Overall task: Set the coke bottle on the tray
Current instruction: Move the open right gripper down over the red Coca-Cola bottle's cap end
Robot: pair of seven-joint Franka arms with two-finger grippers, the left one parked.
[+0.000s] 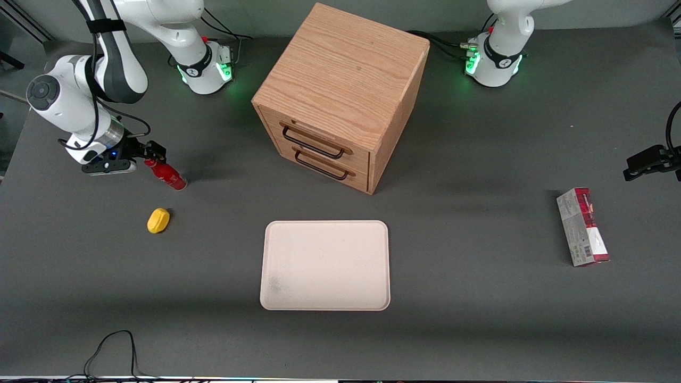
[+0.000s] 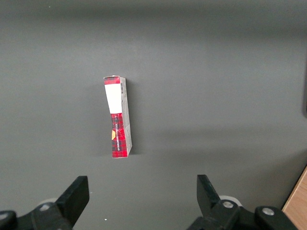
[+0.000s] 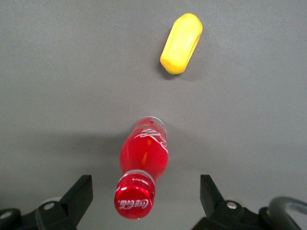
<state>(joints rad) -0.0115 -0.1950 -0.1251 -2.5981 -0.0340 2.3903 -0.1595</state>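
Grey tabletop: jaws point(image 3: 141, 194) spread wide, straddling the upright coke bottle's point(image 3: 144, 158) cap, ungripped.

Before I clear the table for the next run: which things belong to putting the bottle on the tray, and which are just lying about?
Part of the job:
coke bottle
tray
gripper, open at the bottle's cap

Just lying about:
yellow lemon, nearer the front camera than the bottle
wooden drawer cabinet
red-and-grey carton, toward the parked arm's end
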